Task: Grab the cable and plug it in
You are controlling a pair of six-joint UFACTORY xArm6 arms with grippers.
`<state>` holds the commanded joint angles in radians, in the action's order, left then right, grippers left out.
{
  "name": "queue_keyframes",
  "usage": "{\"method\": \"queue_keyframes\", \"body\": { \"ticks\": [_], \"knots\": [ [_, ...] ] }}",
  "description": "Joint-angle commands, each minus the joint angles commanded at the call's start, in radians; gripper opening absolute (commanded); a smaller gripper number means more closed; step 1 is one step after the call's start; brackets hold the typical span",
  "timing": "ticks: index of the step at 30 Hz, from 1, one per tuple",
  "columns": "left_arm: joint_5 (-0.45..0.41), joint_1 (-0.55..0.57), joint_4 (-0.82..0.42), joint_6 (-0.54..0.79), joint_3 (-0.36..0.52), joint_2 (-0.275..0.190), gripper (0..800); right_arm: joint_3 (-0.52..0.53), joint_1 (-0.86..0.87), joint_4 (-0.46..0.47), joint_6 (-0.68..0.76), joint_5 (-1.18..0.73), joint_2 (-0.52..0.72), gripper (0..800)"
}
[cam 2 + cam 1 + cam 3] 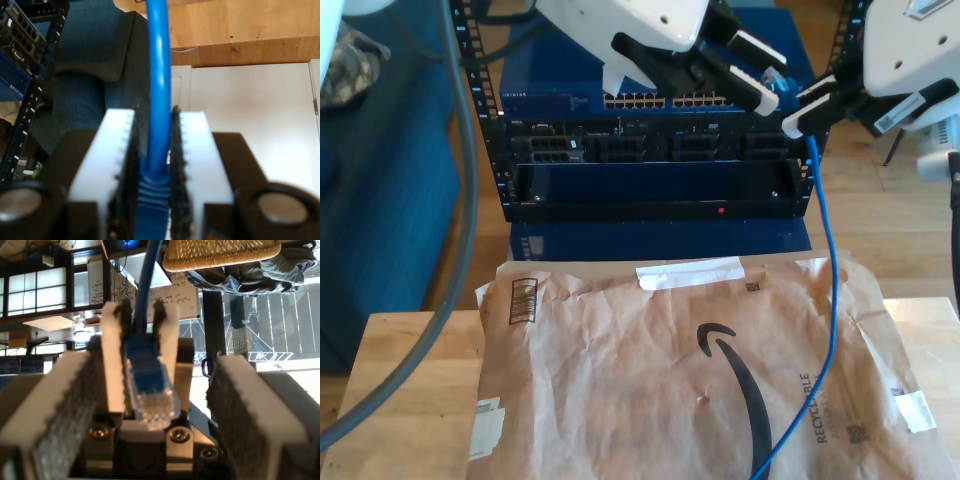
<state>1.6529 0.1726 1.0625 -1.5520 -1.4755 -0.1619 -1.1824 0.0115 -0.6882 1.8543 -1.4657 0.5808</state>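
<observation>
The server rack [650, 150] fills the upper middle of the exterior view, its row of ports [670, 100] facing the arms, and that is surely where this is headed; below it the bench [410, 380] carries a crumpled brown paper mailer [650, 380] across the lower half of the exterior view.

The cable [830, 300] runs up from the lower right of the exterior view, over the mailer and into the upper right, hanging loose with plenty of slack; my second pincer [800, 115] is clamped on it just behind the plug, white fingers [120, 150] pressed against the blue boot in the second wrist view, so the tip sticks out free.

My first pincer [778, 78], at the upper centre of the exterior view, stands partly open with nothing held; the first wrist view looks between its grey padded fingers [65, 400] at the clear-tipped plug [152, 395], offered end-on with gaps on both sides.

It reads as a handover, set up so the plug can be regripped for insertion; room is tight between the two pincers, while the rack face just beyond looks unobstructed; the dangling run could drag on the mailer's edge.
</observation>
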Motion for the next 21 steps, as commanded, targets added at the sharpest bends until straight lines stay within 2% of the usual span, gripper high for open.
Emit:
{"method": "queue_keyframes", "body": {
  "ticks": [21],
  "knots": [
    [0.000, 0.000, 0.000, 0.005, 0.008, -0.009, 269, -0.009, 0.000, -0.002, 0.002, 0.002, -0.018, 28]
  ]
}}
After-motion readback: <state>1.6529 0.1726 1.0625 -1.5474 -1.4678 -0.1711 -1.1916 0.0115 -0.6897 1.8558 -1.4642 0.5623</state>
